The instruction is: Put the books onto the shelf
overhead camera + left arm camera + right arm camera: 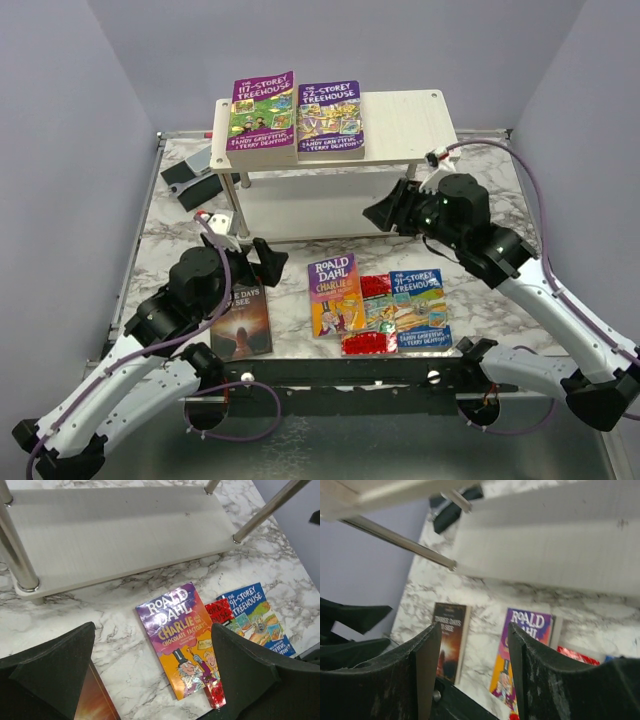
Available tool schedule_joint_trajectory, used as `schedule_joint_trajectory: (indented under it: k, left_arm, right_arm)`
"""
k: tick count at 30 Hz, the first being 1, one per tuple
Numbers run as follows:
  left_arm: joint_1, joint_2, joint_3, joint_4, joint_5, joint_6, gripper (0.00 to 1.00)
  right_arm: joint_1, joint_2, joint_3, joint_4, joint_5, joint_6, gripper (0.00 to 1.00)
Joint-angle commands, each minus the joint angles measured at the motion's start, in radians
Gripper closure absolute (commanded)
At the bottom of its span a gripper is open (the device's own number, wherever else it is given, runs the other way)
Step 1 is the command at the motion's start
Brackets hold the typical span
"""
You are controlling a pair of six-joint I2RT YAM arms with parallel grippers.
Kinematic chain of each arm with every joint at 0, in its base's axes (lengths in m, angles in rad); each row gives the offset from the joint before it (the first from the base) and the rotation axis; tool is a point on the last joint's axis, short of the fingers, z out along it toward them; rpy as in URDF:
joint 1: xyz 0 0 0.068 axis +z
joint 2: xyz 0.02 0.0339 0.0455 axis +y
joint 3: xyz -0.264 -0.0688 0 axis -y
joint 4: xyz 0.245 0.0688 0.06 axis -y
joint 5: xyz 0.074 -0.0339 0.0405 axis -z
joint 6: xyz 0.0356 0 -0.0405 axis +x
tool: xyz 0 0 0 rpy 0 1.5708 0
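Note:
Two purple Treehouse books [296, 115] lie flat on the left of the shelf's [405, 120] top board. Four more books rest on the marble: a dark brown one [242, 322], the Roald Dahl [335, 295], a red one [368, 315] and a blue one [420, 310]. My left gripper [250, 248] hovers open between the dark book [95, 702] and the Roald Dahl [180, 635], empty [152, 630]. My right gripper [378, 212] hangs open and empty [475, 627] in front of the lower board [545, 545], above the Roald Dahl [532, 625].
A flat grey-black device [190, 175] lies just left of the shelf's left end. Thin silver legs [20, 562] stand at the shelf corners. Purple walls close in both sides. The table's dark front rail [380, 372] runs just below the books.

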Motion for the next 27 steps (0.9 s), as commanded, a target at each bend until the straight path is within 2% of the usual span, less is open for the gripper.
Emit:
schedule_joint_trajectory:
  k: [1,12,19,27]
  left_arm:
    - [0.002,0.053,-0.007,0.028,0.076,-0.045,0.01]
    - [0.002,0.237,-0.199,0.205,0.172,-0.232,0.01]
    - [0.001,0.339,-0.323,0.387,0.251,-0.343,0.01]
    - [-0.001,0.477,-0.401,0.587,0.332,-0.403,0.01]
  right_arm:
    - [0.006,-0.021,-0.113,-0.059,0.001,-0.016,0.40]
    - [0.004,0.039,-0.357,0.031,-0.123,0.037,0.34]
    - [0.004,0.127,-0.462,0.128,-0.191,0.063,0.33]
    - [0.004,0.235,-0.557,0.281,-0.290,0.100,0.34]
